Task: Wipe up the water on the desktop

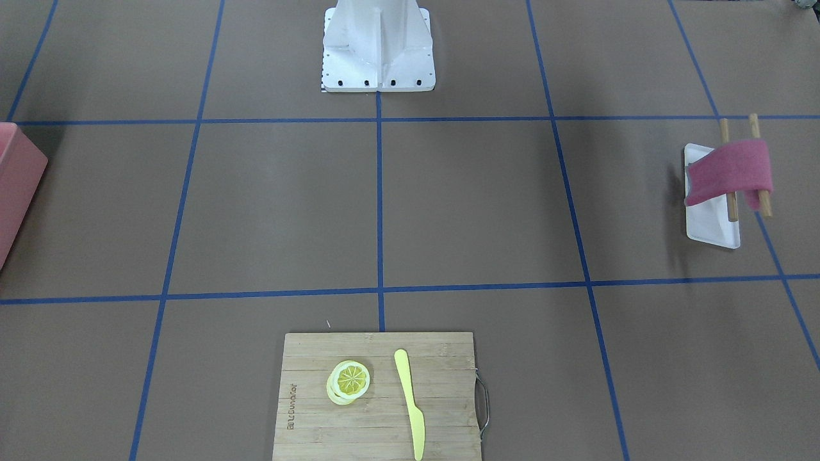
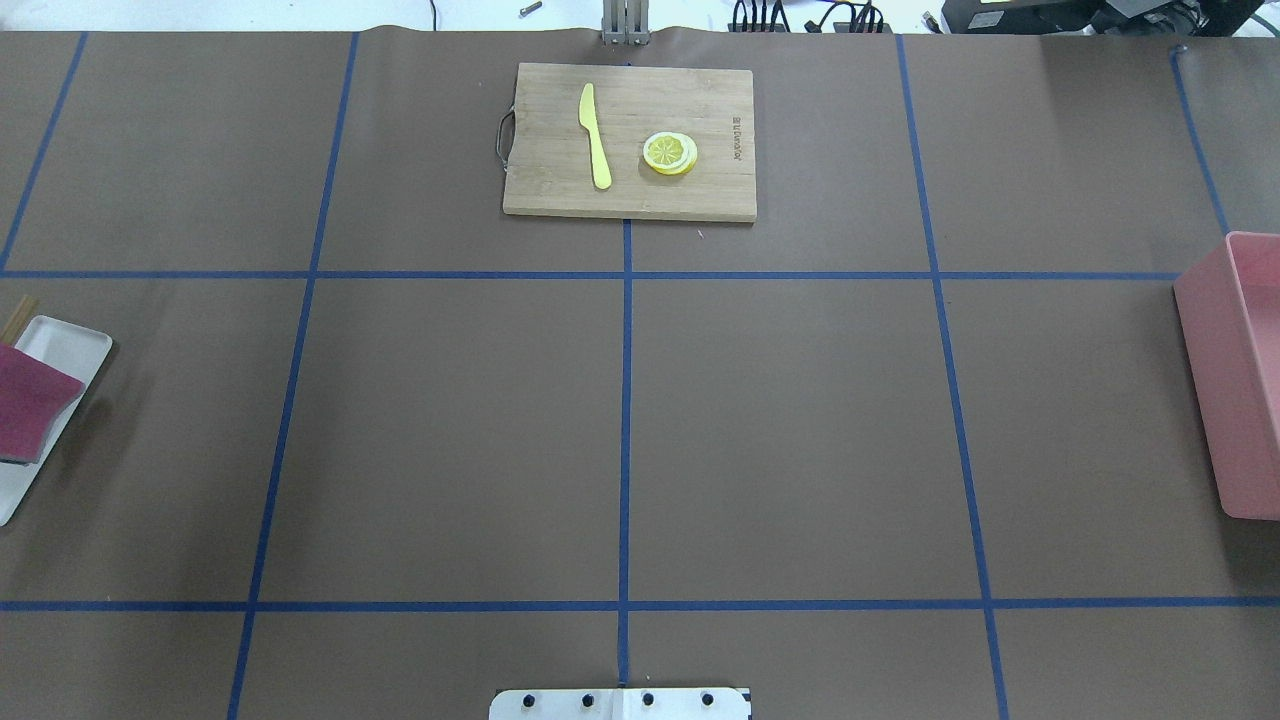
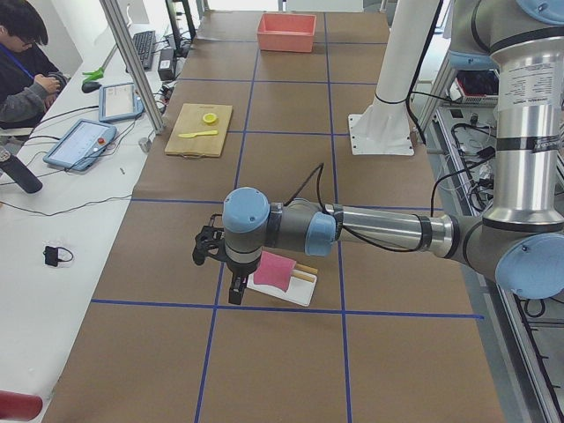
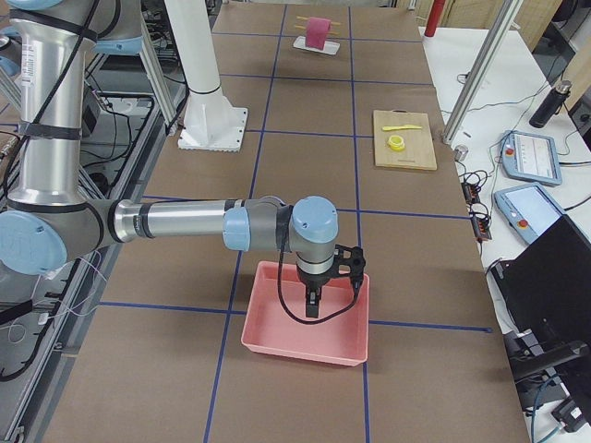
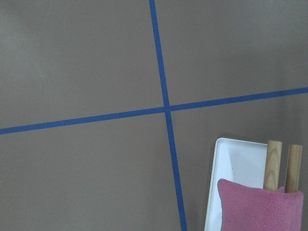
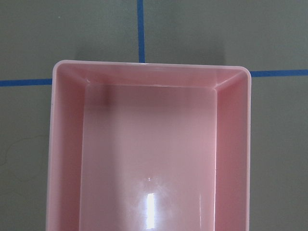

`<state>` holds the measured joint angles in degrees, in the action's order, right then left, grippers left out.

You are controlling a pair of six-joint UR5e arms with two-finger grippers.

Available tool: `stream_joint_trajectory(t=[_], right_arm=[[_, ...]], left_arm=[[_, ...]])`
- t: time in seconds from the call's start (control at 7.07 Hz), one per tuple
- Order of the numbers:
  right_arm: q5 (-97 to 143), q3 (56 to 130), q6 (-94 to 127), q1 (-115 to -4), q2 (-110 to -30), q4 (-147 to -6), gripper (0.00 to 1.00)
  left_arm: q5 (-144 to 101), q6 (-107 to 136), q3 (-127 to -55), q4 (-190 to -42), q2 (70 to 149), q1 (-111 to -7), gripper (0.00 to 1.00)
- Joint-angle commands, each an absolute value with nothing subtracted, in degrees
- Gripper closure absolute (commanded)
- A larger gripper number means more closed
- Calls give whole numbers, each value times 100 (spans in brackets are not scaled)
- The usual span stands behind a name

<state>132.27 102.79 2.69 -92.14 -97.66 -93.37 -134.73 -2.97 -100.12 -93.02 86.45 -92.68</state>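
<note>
The desktop is a matte brown tabletop crossed by blue tape lines; I see no water on it. A pink cloth hangs over two wooden rods on a small white tray; it also shows in the left wrist view. My left gripper shows only in the exterior left view, hanging just beside that tray; I cannot tell if it is open or shut. My right gripper shows only in the exterior right view, above a pink bin; I cannot tell its state.
A bamboo cutting board with a metal handle lies at the far middle and carries a yellow knife and lemon slices. The pink bin stands at the right edge. The foot of a white pillar stands at the near middle.
</note>
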Motion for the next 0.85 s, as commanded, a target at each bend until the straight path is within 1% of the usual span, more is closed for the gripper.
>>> stream_joint_trajectory(t=[0.0,0.57,0.71], right_arm=[[13254,10283,246,-9211,-9765,-9360,0],[13298,10449,229,-9167,-9729,-9360,0],[13272,10494,298,-9167,-9729,-9343,0]], left_arm=[[-13456,-299,-10133,-9316,8631,-9272,1],[-13465,-299,-10266,-9316,8692,-9255,1],[-13474,-299,-10396,-9325,8753,-9255,1]])
